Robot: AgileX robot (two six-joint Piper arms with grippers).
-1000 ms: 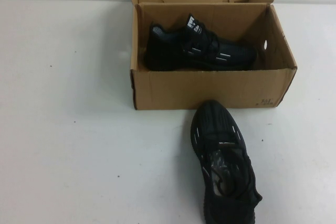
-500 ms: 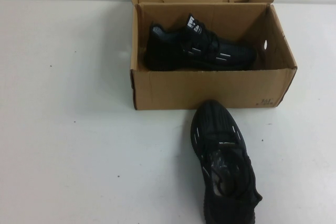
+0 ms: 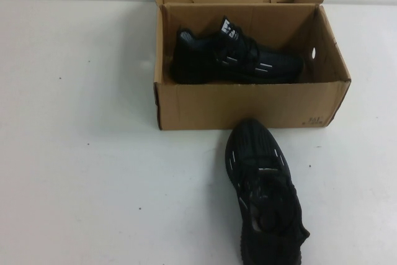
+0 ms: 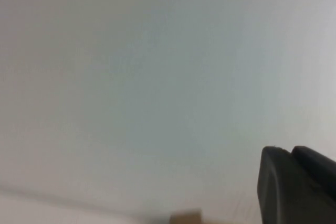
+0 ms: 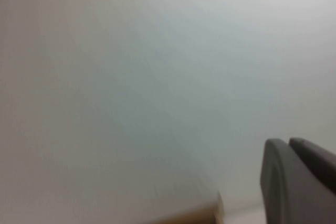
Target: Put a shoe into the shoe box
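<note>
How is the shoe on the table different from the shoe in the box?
The shoe on the table lies outside the shoe box, toe toward it; the boxed shoe lies sideways inside. The table shoe shows its open top; the boxed one shows its side and white-marked tongue. Both are black with pale dashes. Neither tool touches them.

The white worktop point(image 3: 87, 172) carries the shoe box point(image 3: 248, 107) at twelve o'clock and the shoe point(image 3: 263, 197) just beside it at five o'clock, toe toward the box.
</note>
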